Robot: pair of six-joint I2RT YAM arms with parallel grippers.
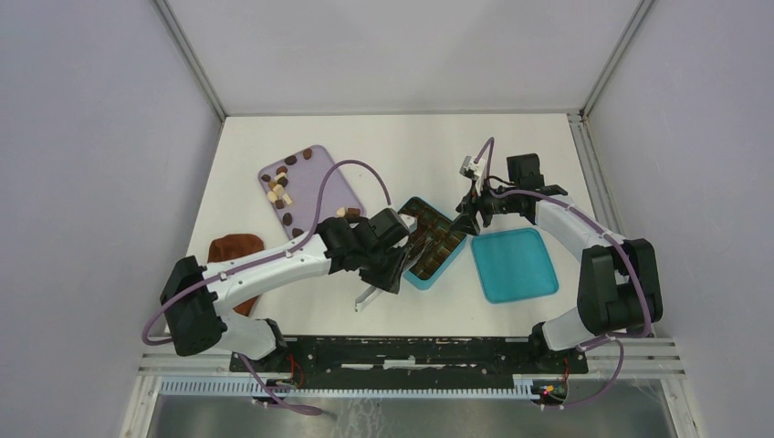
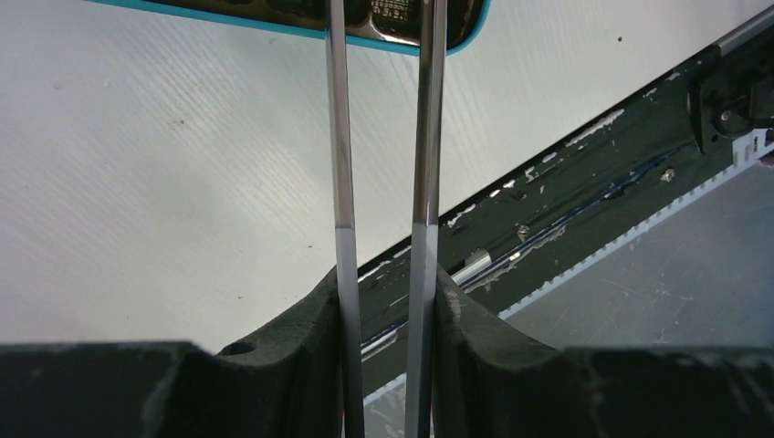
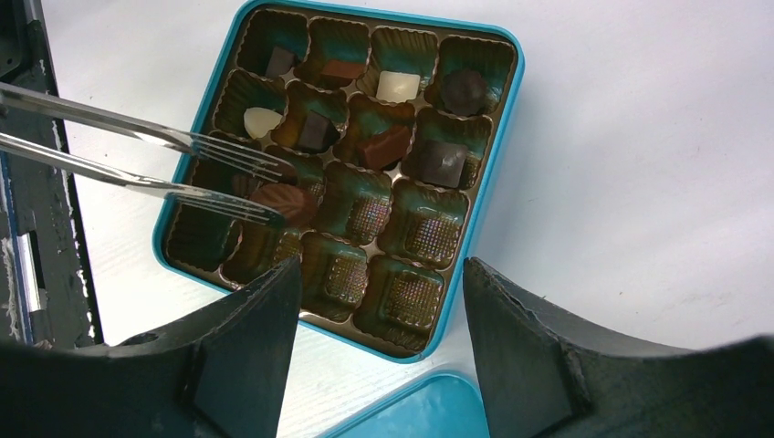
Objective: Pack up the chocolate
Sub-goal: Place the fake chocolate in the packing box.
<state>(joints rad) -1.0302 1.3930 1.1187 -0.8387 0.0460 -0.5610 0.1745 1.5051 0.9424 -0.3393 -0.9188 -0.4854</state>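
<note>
My left gripper (image 1: pixel 399 265) is shut on metal tongs (image 2: pixel 339 137), which reach into the teal box (image 1: pixel 429 242). In the right wrist view the tongs (image 3: pixel 137 132) pinch a brown chocolate (image 3: pixel 283 203) over a cell near the left side of the box (image 3: pixel 507 137). Several chocolates, such as a cream one (image 3: pixel 398 87), lie in the cells of its two far rows. More chocolate pieces (image 1: pixel 278 187) lie on the lilac tray (image 1: pixel 333 187). My right gripper (image 3: pixel 379 274) is open and empty, hovering over the box's right edge.
The teal lid (image 1: pixel 514 265) lies right of the box and shows at the bottom of the right wrist view (image 3: pixel 411 411). A reddish-brown cloth (image 1: pixel 235 248) lies by the left arm. The black base rail (image 2: pixel 584 182) runs along the table's near edge.
</note>
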